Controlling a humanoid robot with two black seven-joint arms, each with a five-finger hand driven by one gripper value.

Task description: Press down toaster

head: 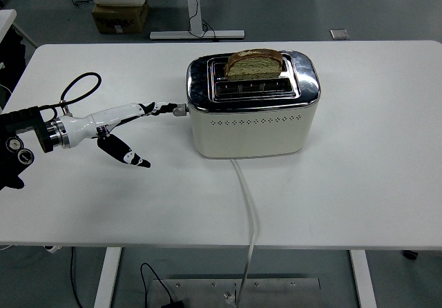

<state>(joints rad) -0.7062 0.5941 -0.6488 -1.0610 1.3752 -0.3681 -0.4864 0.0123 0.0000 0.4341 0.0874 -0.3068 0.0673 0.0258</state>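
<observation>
A cream toaster (252, 121) with a chrome top stands on the white table (359, 184), a slice of bread (255, 65) sticking up from its far slot. Its lever knob (181, 110) juts from the left end, near the top. My left hand (148, 111) reaches in from the left, fingers stretched out and spread. The fingertips (170, 106) touch the knob from the left, while the thumb (126, 155) hangs low and apart. The hand holds nothing. My right arm is out of view.
A white power cord (247, 204) runs from the toaster's front over the table's near edge. A black cable loop (78, 87) arches over my left wrist. Beyond the table a cardboard box (121, 16) and a desk leg (195, 7) stand on the floor.
</observation>
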